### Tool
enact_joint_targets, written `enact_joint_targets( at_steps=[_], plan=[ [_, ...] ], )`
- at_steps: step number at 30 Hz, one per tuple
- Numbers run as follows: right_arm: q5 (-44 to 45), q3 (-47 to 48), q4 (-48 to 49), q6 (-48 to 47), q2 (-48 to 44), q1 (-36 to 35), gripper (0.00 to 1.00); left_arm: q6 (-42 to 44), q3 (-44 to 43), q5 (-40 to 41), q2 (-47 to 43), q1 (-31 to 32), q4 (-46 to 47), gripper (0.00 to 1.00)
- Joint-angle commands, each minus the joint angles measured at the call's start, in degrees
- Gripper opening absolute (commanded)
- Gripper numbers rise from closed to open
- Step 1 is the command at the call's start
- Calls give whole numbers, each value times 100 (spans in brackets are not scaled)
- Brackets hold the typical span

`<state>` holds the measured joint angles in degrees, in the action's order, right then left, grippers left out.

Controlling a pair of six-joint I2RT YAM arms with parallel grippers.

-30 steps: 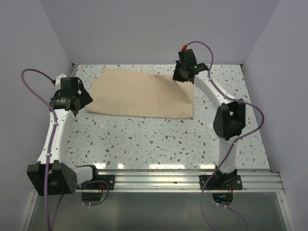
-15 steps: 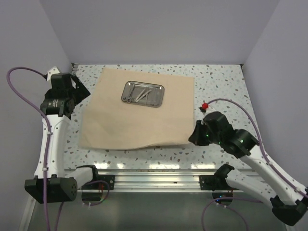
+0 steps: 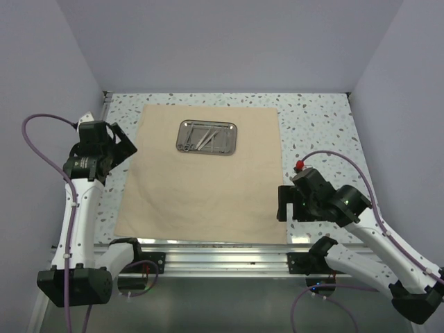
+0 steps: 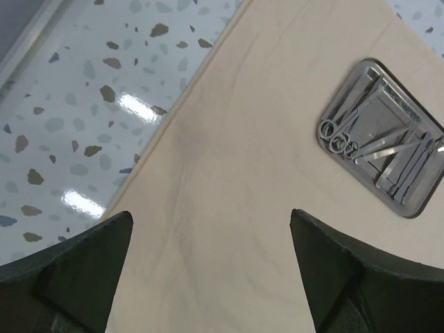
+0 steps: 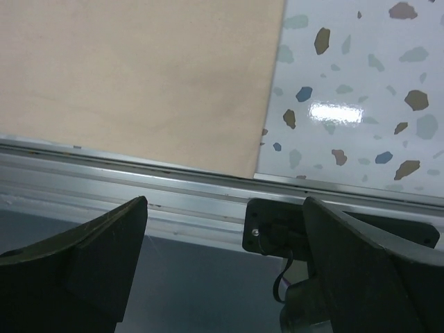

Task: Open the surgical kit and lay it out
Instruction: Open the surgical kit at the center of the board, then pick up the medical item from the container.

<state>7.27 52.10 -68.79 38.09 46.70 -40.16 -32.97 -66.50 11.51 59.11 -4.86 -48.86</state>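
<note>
Speckled tabletop [image 3: 319, 132]: beige cloth wrap [image 3: 201, 194] lies flat, steel tray [image 3: 235, 139] w/ instruments [image 3: 201, 137] on it; L gripper [image 4: 210, 215] & R gripper [image 5: 223, 201] both agape, empty.

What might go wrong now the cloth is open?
The tools are thin and lie crowded in the tray; open jaws may slip off them or lift several at once. The right gripper hovers at the near corner of the cloth; snagging it could drag the cloth and the tray.

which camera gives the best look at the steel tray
Left wrist: the steel tray sits upper right, close enough to make out the scissors inside. Top external shows it whole but small on the cloth. Right wrist misses it.
</note>
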Motion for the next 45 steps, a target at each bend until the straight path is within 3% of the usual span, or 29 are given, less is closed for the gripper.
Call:
enact_joint_targets(
  at_steps=[1, 4, 8, 11, 12, 15, 19, 25, 31, 45],
  plan=[
    [284, 371, 181, -205, 364, -9, 98, 63, 427, -816, 144, -6, 798, 100],
    [406, 626, 418, -354, 1022, 0, 98, 264, 463, -931, 686, 248, 1334, 98],
    [293, 1126, 937, -766, 1883, 0, 98, 642, -159, -896, 1838, 1072, 1861, 92],
    [222, 1547, 1298, -890, 2578, 8, 97, 906, -878, -940, 2928, 1452, 1977, 77],
    [222, 1671, 1351, -891, 2799, 8, 96, 1020, -1082, -949, 3479, 1505, 1986, 65],
    [284, 2128, 1430, -864, 3537, 0, 95, 1231, -1882, -1045, 4481, 1602, 1994, 50],
    [223, 2515, 1457, -751, 4250, 8, 92, 1477, -3032, -1116, 5504, 1708, 2030, 49],
    [283, 2832, 1343, -671, 4620, 0, 91, 1636, -4228, -1265, 6665, 1778, 1872, 49],
    [416, 3218, 1001, -838, 5076, 8, 91, 1566, -4591, -1555, 7175, 1866, 1828, 49],
    [530, 3553, 938, -1110, 5438, 52, 90, 1618, -4767, -905, 7606, 2016, 1696, 45]
  ],
)
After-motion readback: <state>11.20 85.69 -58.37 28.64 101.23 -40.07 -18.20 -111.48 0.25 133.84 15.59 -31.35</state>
